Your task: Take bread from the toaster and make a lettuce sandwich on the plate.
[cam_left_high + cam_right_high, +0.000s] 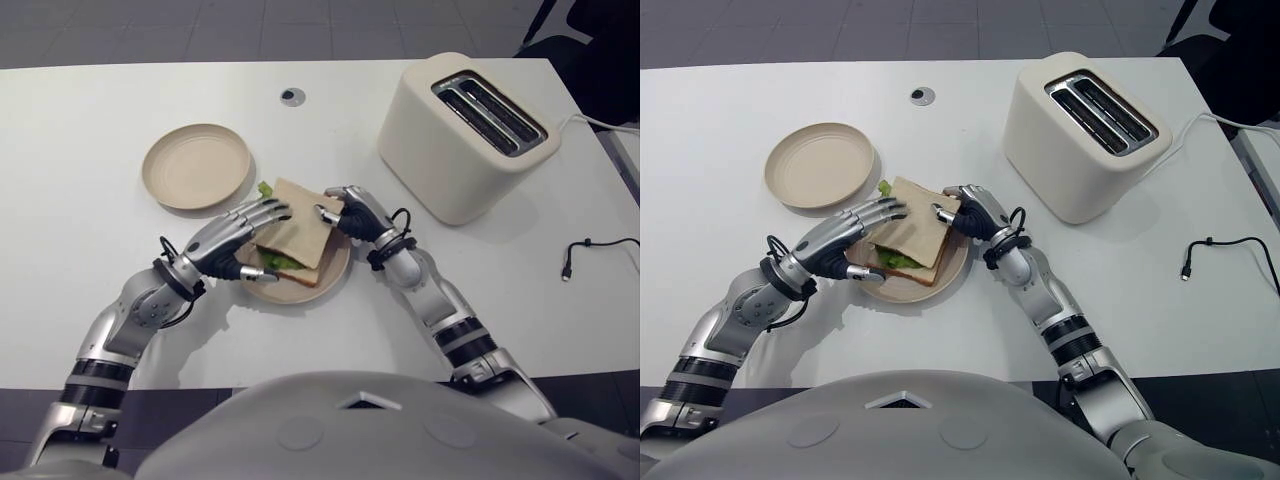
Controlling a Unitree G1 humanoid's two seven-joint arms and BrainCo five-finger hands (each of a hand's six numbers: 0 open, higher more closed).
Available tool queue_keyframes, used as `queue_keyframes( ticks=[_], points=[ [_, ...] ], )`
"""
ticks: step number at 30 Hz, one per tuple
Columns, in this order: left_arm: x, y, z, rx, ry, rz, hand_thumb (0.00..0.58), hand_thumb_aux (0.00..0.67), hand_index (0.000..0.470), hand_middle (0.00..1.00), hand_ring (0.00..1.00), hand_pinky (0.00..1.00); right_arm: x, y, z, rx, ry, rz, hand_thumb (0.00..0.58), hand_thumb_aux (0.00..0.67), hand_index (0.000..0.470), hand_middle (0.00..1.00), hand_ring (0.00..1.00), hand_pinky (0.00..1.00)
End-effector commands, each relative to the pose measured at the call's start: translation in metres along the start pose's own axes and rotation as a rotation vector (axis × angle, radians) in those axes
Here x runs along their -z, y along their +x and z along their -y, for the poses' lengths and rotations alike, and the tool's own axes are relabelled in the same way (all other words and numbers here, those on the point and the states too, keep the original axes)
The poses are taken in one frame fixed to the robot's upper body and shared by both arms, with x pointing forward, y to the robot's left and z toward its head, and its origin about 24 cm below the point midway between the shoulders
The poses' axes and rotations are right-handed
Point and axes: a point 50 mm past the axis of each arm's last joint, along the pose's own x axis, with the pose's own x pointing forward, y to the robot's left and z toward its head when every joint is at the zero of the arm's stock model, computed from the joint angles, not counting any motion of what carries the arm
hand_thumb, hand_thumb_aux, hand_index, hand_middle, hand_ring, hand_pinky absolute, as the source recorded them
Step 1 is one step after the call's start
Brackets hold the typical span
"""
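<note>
– Step right now?
– Seating the top slice (298, 222) on the sandwich. My read: task is almost finished.

– Hands?
– Right hand (360, 214) has its fingers curled around the slice's right corner, thumb on top, so it looks clamped on the bread. Left hand (226, 246) is stretched out, fingers apart, tips hovering just above the slice's left part and gripping nothing.

– How to do it well?
– Lower the right side until the slice lies flat, and use the left fingertips as a stop so it doesn't slide left. Line it up with the bottom slice (303, 277), then let go of the corner gently. Press lightly, because the bread will dent. Watch that the lettuce (281, 262) isn't dragged out.

– Where's the sandwich?
– On the plate (338, 272), near centre of the table (80, 150), between the two hands.

– Look of it?
– Pale square bread with a tan crust. The top slice is tilted, sitting higher on the right. Green lettuce pokes out at the far-left corner and at the near edge.

– Anything else?
– Toaster (465, 140) far right, slots look empty. Empty plate (195, 165) far left, just beside the sandwich.
</note>
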Motion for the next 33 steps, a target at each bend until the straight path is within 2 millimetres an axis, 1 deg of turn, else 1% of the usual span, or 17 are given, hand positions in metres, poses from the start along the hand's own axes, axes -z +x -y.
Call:
queue_keyframes(
  ticks=[1,2,3,4,5,8,10,11,15,17,18,19,20,21,24,27,33],
  points=[
    [0.007,0.004,0.028,0.193,0.011,-0.048,0.092,0.055,0.039,0.00,0.00,0.00,-0.008,0.002,-0.008,-0.083,-0.047,0.068,0.580,0.670,0.470,1.00,1.00,1.00],
    [0.009,0.004,0.031,0.212,0.009,-0.060,0.104,0.063,0.044,0.00,0.00,0.00,-0.008,0.003,-0.006,-0.077,-0.051,0.077,0.580,0.670,0.470,0.96,0.96,0.96],
    [0.011,0.002,0.035,0.235,0.010,-0.072,0.096,0.058,0.041,0.00,0.00,0.00,-0.007,0.004,-0.001,-0.058,-0.057,0.073,0.470,0.378,0.265,0.55,0.55,0.55],
    [0.011,0.000,0.036,0.247,0.010,-0.076,0.124,0.076,0.053,0.00,0.00,0.00,-0.004,0.005,0.005,-0.027,-0.059,0.059,0.000,0.000,0.000,0.00,0.00,0.00],
    [0.010,-0.002,0.036,0.246,0.007,-0.074,0.187,0.118,0.083,0.00,0.00,0.00,-0.001,0.006,0.011,0.006,-0.064,0.046,0.000,0.000,0.000,0.00,0.00,0.00],
    [0.004,-0.002,0.024,0.174,0.005,-0.047,0.205,0.131,0.092,0.00,0.00,0.00,0.009,0.005,0.040,0.176,-0.106,0.011,0.000,0.000,0.000,0.00,0.00,0.00],
    [0.002,0.003,0.007,0.059,0.008,-0.024,0.136,0.084,0.059,0.00,0.00,0.00,0.010,0.001,0.062,0.321,-0.122,0.014,0.000,0.000,0.000,0.00,0.00,0.00],
    [0.001,0.006,-0.003,-0.023,0.014,-0.012,0.000,0.000,0.000,0.00,0.00,0.00,0.009,-0.002,0.069,0.369,-0.116,0.025,0.000,0.000,0.000,0.00,0.00,0.00],
    [-0.031,0.013,-0.059,-0.497,-0.253,0.226,0.000,0.000,0.000,0.00,0.00,0.00,0.001,-0.014,0.075,0.381,-0.023,0.112,0.000,0.000,0.000,0.00,0.00,0.00],
    [-0.045,0.010,-0.059,-0.487,-0.390,0.340,0.000,0.000,0.000,0.00,0.00,0.00,0.000,-0.017,0.076,0.364,0.029,0.128,0.000,0.000,0.000,0.00,0.00,0.00],
    [-0.050,0.007,-0.056,-0.453,-0.447,0.379,0.000,0.000,0.000,0.00,0.00,0.00,-0.003,-0.019,0.076,0.340,0.077,0.147,0.454,0.357,0.251,0.27,0.27,0.27],
    [-0.054,0.002,-0.055,-0.421,-0.496,0.413,0.000,0.000,0.000,0.00,0.00,0.00,-0.006,-0.022,0.074,0.289,0.141,0.170,0.580,0.670,0.470,1.00,1.00,1.00],
    [-0.057,-0.005,-0.056,-0.395,-0.551,0.449,0.000,0.000,0.000,0.00,0.00,0.00,-0.010,-0.027,0.070,0.226,0.203,0.203,0.580,0.670,0.470,1.00,1.00,1.00],
    [-0.060,-0.012,-0.056,-0.359,-0.605,0.484,0.580,0.670,0.470,1.00,1.00,1.00,-0.016,-0.034,0.067,0.147,0.293,0.251,0.580,0.670,0.470,1.00,1.00,1.00],
    [-0.061,-0.033,-0.041,-0.164,-0.761,0.531,0.580,0.670,0.470,1.00,1.00,1.00,-0.034,-0.077,0.053,-0.259,0.482,0.447,0.580,0.670,0.470,1.00,1.00,1.00],
    [-0.032,-0.053,-0.010,-0.028,-0.865,0.363,0.580,0.670,0.470,1.00,1.00,1.00,-0.018,-0.112,0.038,-0.550,0.505,0.422,0.580,0.670,0.470,1.00,1.00,1.00],
    [-0.009,-0.059,0.061,0.395,-0.709,0.051,0.580,0.670,0.470,1.00,1.00,1.00,0.016,-0.115,-0.012,-0.818,0.279,0.197,0.580,0.670,0.470,1.00,1.00,1.00]
  ],
)
